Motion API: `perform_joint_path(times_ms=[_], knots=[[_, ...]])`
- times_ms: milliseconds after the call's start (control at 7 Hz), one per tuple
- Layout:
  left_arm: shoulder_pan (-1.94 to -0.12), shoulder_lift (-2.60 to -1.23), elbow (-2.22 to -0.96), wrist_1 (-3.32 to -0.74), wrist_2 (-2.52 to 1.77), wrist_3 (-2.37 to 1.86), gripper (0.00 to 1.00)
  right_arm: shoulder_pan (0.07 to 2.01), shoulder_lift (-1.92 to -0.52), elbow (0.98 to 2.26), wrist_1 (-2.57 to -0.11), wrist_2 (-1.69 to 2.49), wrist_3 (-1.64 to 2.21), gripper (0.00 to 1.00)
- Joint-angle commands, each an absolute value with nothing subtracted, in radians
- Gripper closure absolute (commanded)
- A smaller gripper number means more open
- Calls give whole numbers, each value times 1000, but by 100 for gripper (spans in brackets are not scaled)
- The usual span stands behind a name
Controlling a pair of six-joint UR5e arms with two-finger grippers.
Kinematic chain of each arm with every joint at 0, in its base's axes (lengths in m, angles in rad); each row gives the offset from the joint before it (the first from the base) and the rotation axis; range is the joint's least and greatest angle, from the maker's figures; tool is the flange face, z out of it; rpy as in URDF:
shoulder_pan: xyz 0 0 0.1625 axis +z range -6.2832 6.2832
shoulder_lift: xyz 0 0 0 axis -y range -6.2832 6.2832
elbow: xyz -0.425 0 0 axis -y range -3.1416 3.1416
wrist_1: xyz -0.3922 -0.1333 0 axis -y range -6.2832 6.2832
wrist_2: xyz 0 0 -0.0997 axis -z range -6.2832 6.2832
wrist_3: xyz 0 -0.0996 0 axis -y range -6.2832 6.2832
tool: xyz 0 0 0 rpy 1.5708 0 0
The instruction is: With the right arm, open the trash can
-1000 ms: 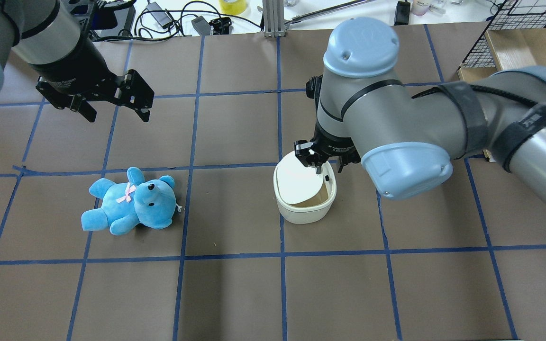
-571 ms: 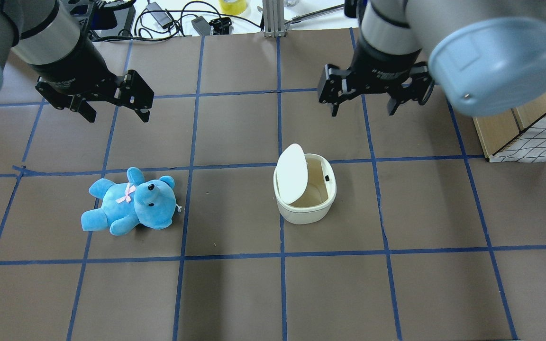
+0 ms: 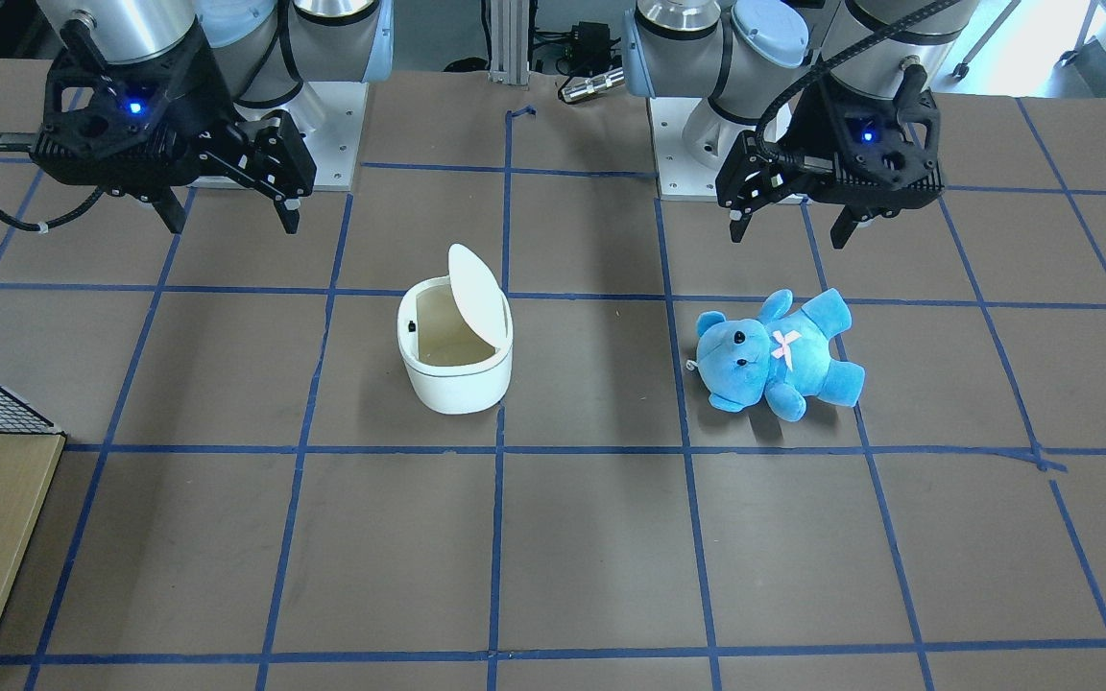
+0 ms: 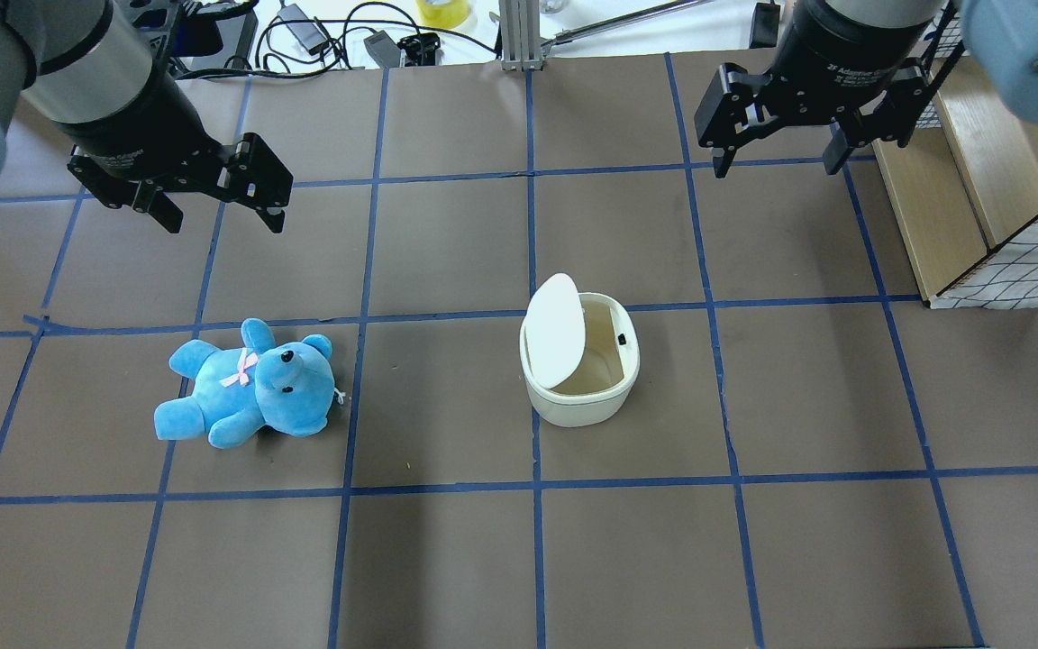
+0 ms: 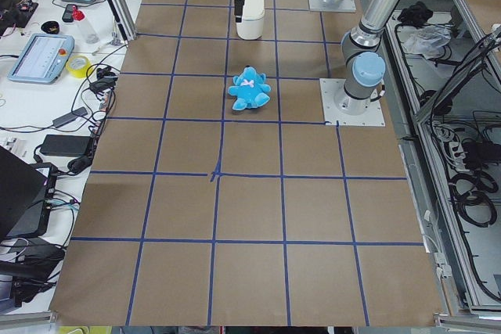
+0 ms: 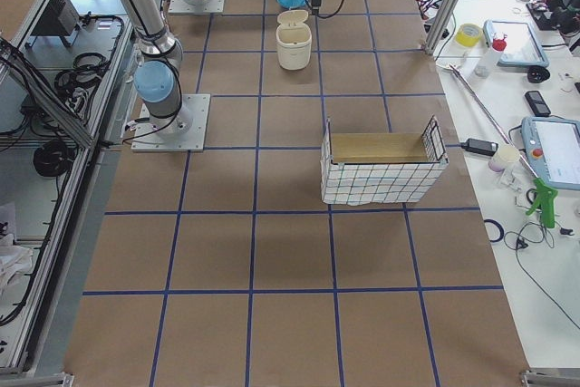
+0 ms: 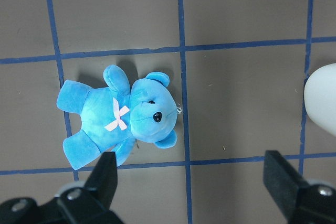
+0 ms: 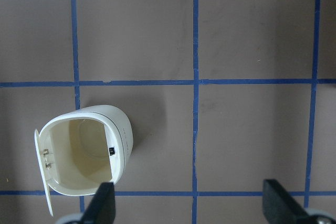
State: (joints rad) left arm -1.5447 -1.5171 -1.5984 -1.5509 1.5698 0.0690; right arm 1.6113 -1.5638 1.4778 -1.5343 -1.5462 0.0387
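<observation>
Trash can (image 4: 573,407) — lid (image 4: 553,330) up, inside showing; opening looks done. Right gripper (image 4: 776,160) well clear, jaws wide, empty; left gripper (image 4: 223,214) likewise. Next, I'd guess: just park.

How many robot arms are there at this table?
2. The left arm hangs far left, beyond the blue teddy bear; the right arm far right, beyond the open trash can.
</observation>
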Motion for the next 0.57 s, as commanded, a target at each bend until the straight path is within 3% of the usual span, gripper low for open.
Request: perform_joint_path(times_ms=[0, 429], knots=[[-1545, -1517, -1598, -1551, 1569, 69, 0, 1612, -1565, 1479, -1528, -1546, 35, 0], [-1545, -1517, -1598, -1551, 1569, 69, 0, 1612, -1566, 1477, -1519, -1546, 35, 0]])
